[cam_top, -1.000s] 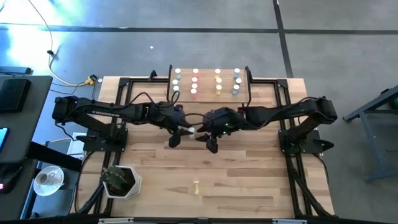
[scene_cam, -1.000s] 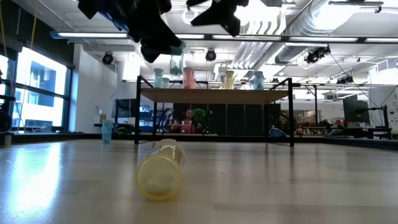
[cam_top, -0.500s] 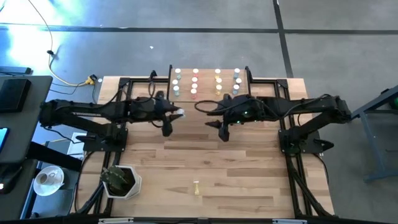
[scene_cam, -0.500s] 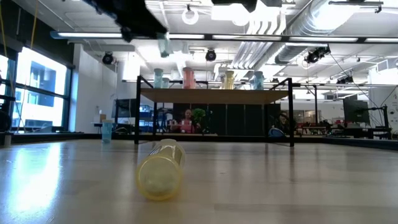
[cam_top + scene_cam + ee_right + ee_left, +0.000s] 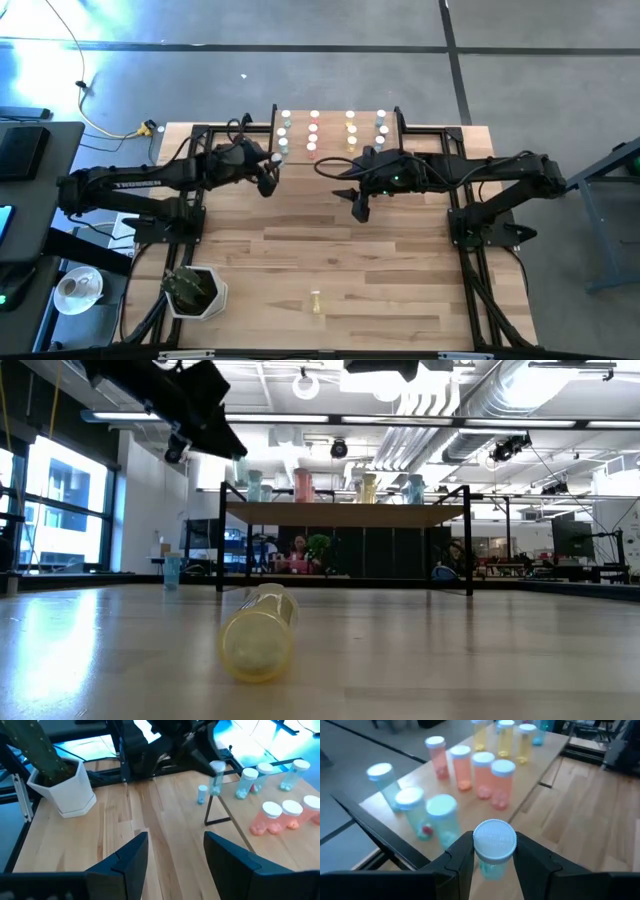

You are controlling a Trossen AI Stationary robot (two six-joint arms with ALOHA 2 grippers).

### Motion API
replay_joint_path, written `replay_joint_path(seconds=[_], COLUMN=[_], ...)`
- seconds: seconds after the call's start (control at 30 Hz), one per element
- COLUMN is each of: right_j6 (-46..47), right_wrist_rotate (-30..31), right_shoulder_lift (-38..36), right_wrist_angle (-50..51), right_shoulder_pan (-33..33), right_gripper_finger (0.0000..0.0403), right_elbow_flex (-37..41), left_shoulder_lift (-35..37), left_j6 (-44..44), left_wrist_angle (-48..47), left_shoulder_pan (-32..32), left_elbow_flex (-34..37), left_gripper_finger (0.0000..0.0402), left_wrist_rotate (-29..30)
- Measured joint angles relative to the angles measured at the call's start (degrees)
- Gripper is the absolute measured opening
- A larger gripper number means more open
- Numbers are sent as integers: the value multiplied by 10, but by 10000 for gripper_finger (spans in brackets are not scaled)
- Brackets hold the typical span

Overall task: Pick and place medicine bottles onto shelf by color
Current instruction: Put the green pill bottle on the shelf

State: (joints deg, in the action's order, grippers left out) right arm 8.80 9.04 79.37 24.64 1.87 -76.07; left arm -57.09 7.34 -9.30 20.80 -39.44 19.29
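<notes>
Moved up to the shelf (image 5: 340,135), the left gripper (image 5: 494,865) pinches a green bottle (image 5: 493,845) between its fingers, just beside the shelf's green row; right gripper (image 5: 172,852) hangs spread nearby.

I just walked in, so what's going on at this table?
The left end effector is shut on a green bottle at the shelf's green end, where the other bottles stand in colour rows. The right end effector hangs open and empty over the table. A yellow bottle lies on the table.
</notes>
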Motion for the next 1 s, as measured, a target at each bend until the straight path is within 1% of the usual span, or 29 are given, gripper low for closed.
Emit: replay_joint_path(seconds=[0.17, 0.33, 0.47, 0.73, 1.0], right_j6=[1, 1, 1, 1, 1], right_wrist_rotate=[0, 0, 0, 0, 0], right_shoulder_lift=[0, 0, 0, 0, 0], right_wrist_angle=[0, 3, 4, 4, 4], right_shoulder_pan=[0, 0, 0, 0, 0], right_gripper_finger=[184, 184, 184, 184, 184], right_elbow_flex=[0, 0, 0, 0, 0], left_shoulder_lift=[-16, -36, -49, -49, -55], left_j6=[0, -2, -15, -32, -35], left_wrist_angle=[8, 32, 48, 63, 47], left_shoulder_pan=[36, 44, 44, 56, 75], left_elbow_flex=[0, 0, 0, 0, 0], left_gripper_finger=[113, 113, 113, 113, 113], left_wrist_rotate=[-33, -57, -57, -52, -54])
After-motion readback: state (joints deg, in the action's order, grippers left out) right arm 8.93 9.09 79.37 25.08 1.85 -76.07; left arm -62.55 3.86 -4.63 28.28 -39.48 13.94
